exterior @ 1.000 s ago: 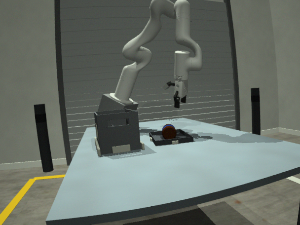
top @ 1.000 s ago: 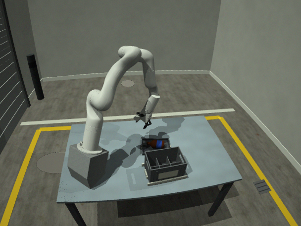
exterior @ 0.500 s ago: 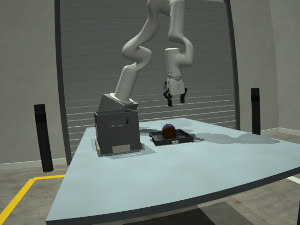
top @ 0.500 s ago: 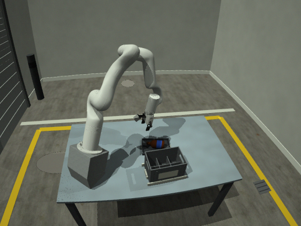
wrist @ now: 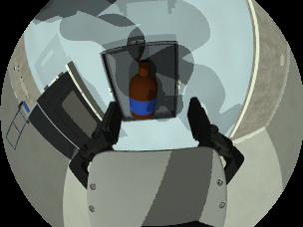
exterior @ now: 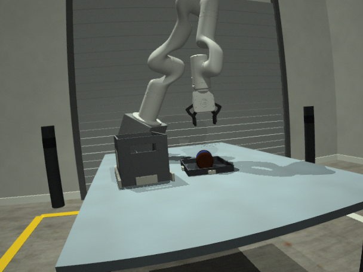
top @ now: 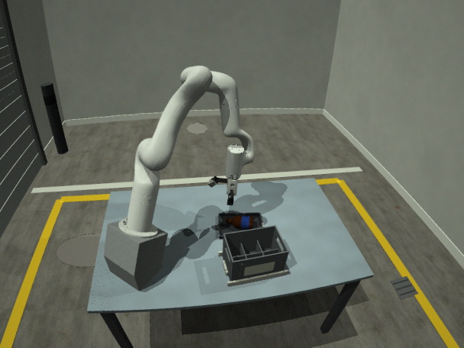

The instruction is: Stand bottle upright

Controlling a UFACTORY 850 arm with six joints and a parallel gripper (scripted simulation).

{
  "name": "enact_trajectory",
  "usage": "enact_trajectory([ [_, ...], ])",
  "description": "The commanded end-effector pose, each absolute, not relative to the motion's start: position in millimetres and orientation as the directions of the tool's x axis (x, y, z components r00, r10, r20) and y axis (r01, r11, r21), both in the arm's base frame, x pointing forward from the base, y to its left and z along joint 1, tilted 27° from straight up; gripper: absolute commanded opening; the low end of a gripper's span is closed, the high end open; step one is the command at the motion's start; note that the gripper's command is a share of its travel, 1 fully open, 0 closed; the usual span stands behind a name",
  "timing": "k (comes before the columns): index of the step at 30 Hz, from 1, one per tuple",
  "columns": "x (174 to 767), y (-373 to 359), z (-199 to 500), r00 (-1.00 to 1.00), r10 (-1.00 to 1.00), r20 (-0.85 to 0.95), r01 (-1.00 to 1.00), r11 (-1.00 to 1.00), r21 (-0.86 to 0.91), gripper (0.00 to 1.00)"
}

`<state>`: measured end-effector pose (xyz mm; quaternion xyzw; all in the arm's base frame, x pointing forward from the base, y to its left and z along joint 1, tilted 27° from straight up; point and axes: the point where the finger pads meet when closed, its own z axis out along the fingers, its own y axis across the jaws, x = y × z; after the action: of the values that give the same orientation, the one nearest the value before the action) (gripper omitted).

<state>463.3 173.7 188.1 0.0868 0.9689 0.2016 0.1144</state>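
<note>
A brown bottle (top: 236, 222) (exterior: 205, 160) (wrist: 143, 90) with a blue label lies on its side in the low dark tray (exterior: 222, 170) (wrist: 176, 75). In the top view its neck points left, towards the arm's base; in the wrist view the neck points up and the bottom end is nearest the gripper. The tray sits flat on the table. My gripper (top: 221, 192) (exterior: 205, 123) (wrist: 153, 108) is open and empty, above the bottle and clear of it. A grey crate (top: 237, 269) (exterior: 143, 168) (wrist: 54, 111) with dividers stands level beside the tray.
The crate is much taller than the tray and close along its near side in the top view. Pale low blocks (top: 259, 277) (exterior: 146, 179) edge the crate's foot, and small pale blocks (exterior: 211, 172) touch the tray. The arm's grey pedestal (top: 133, 256) stands at the table's left.
</note>
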Motion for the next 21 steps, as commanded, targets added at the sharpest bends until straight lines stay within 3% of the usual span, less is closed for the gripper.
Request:
enact_trajectory([
  [1, 467.3, 158.1, 188.2, -0.926, 0.330, -0.182, 0.229, 0.877, 0.423, 1.00],
  [12, 467.8, 153.6, 187.9, -0.916, 0.359, -0.178, 0.258, 0.868, 0.424, 1.00],
  [13, 467.8, 153.6, 187.9, -0.916, 0.359, -0.178, 0.258, 0.868, 0.424, 0.00],
  [21, 467.8, 153.6, 187.9, -0.916, 0.359, -0.178, 0.258, 0.868, 0.424, 0.00],
])
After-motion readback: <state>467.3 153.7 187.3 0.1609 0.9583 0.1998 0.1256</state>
